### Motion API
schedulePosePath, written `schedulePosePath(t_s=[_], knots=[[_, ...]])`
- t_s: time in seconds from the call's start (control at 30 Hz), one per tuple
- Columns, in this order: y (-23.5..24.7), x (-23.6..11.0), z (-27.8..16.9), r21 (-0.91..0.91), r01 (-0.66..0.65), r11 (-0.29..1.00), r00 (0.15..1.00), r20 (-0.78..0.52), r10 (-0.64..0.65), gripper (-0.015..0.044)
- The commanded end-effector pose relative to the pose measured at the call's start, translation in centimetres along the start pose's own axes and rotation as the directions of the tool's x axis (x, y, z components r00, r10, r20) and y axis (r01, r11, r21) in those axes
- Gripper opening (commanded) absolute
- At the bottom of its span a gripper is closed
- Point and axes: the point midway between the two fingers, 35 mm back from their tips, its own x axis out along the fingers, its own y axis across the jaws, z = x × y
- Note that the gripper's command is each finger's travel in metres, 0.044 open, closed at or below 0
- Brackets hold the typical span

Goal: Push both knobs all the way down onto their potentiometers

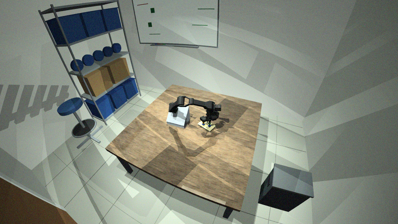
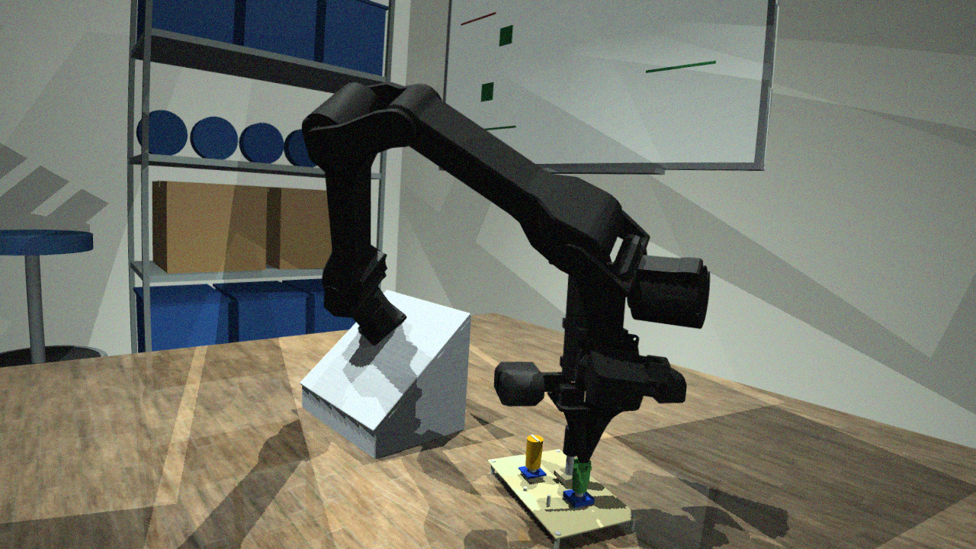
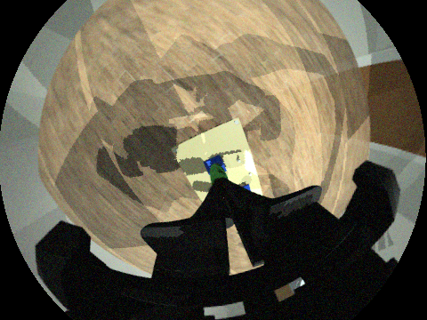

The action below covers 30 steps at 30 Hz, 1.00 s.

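Green knob (image 2: 580,476) stands directly under our gripper (image 2: 579,456), fingers together on nothing, tip on its top. Its long axis leans slightly, so we judge the push must follow the shaft down to the board (image 2: 600,521).

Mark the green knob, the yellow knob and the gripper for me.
green knob (image 2: 580,476), exterior view, middle of its side.
yellow knob (image 2: 533,451), exterior view, middle of its side.
gripper (image 2: 579,456), exterior view, closed fingertips over the green knob.

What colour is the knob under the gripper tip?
Green knob, on a blue base; clearest in the exterior view.
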Motion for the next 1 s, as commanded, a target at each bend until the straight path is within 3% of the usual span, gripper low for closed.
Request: schedulePosePath(t_s=[0.0, 0.8, 0.97], knots=[[-0.1, 1.3, 0.3, 0.022, 0.013, 1.000, 1.000, -0.009, -0.013, 0.0000], [0.0, -2.2, 0.3, 0.022, 0.012, 1.000, 1.000, -0.010, -0.011, 0.0000], [-0.1, -1.6, 0.2, 0.017, 0.020, 1.000, 1.000, -0.014, -0.019, 0.0131]])
